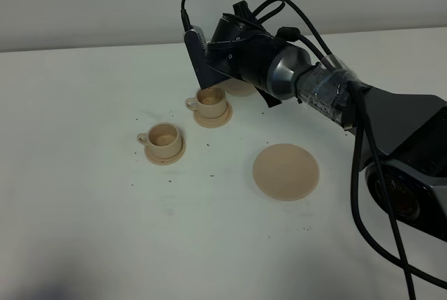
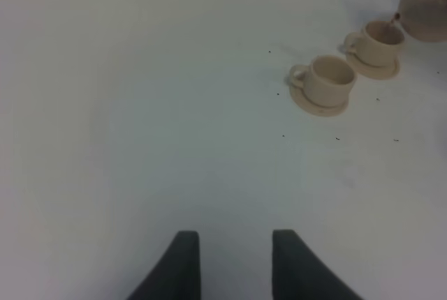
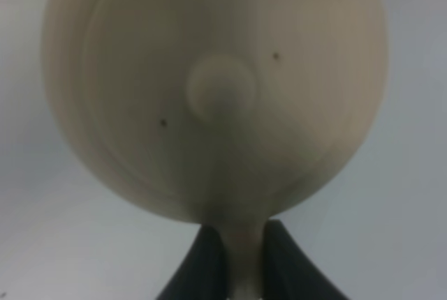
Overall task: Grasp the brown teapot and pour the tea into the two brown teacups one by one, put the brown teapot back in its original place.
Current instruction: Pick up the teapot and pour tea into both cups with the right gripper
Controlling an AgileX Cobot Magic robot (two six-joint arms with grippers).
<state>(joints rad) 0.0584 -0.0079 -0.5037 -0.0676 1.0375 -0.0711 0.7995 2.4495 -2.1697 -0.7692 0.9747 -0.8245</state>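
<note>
My right gripper (image 3: 244,261) is shut on the loop handle of the brown teapot (image 3: 216,91), whose lid and knob fill the right wrist view. In the high view the right arm (image 1: 279,70) hides most of the teapot (image 1: 241,89). The pot hangs tilted, its spout (image 2: 396,17) just over the rim of the farther teacup (image 1: 209,103) (image 2: 377,43). The nearer teacup (image 1: 164,138) (image 2: 328,80) stands on its saucer to the front left. The wide flat saucer (image 1: 285,171), the original place, lies bare. My left gripper (image 2: 234,265) is open over bare table.
Small dark specks are scattered on the white table (image 1: 105,230) around the cups. Black cables (image 1: 363,174) loop from the right arm down to the table's right side. The table's far edge meets a pale wall.
</note>
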